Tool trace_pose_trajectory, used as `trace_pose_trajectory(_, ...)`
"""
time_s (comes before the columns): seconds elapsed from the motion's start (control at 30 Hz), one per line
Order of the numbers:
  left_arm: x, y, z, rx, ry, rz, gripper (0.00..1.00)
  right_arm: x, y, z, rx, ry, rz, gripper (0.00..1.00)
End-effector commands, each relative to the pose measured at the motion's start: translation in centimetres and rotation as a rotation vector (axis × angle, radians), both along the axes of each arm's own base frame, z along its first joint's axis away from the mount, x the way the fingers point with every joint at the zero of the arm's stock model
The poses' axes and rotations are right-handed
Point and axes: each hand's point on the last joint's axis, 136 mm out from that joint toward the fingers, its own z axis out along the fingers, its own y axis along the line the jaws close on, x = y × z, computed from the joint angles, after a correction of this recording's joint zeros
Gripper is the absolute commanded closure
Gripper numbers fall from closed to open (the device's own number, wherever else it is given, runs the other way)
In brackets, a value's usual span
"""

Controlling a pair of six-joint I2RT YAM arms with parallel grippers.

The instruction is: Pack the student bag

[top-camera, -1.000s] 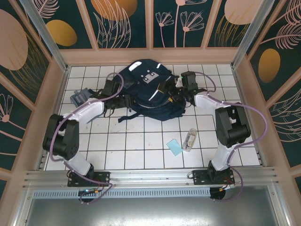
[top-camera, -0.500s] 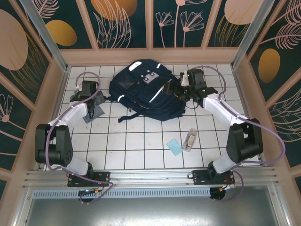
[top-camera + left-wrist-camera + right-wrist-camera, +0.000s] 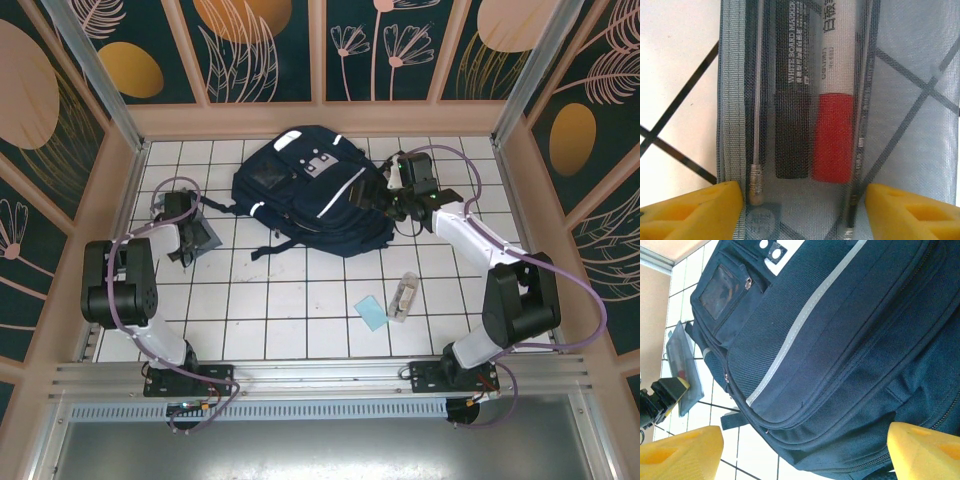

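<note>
The navy student bag [image 3: 310,195] is lying at the far middle of the tiled table [image 3: 300,300] as the right gripper [image 3: 388,203] is hovering open-jawed at its right edge and the left gripper [image 3: 805,195] is straddling a mesh pouch [image 3: 910,125], its grip unclear.

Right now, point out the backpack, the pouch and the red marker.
backpack [image 3: 300,192], top view, front panel.
pouch [image 3: 910,130], left wrist view, mesh right of the markers.
red marker [image 3: 832,135], left wrist view, its red cap.
</note>
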Motion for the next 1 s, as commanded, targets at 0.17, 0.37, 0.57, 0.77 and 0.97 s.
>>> trace_pose_trajectory(0.17,-2.8,-1.3,-4.5,-0.072,0.125,-0.035,0.69,0.6,-0.1,0.0,-0.001,-0.002,-0.025,0.15)
trace_pose_trajectory(0.37,-0.5,-3.4,-3.3,-0.192,0.053,-0.073,1.0,0.9,-0.2,0.7,-0.001,-0.017,-0.035,0.15)
trace_pose_trajectory(0.57,3.6,-7.4,4.4,-0.44,-0.214,-0.135,1.0,1.6,2.3,1.3,0.09,0.0,0.032,0.16)
trace_pose_trajectory(0.77,4.5,-9.8,13.1,-0.557,-0.47,-0.193,1.0,2.2,6.6,2.4,0.224,0.003,0.133,0.16)
trace_pose_trajectory(0.97,3.1,-13.9,18.9,-0.619,-0.607,-0.28,1.0,2.0,12.3,3.1,0.347,0.027,0.261,0.16)
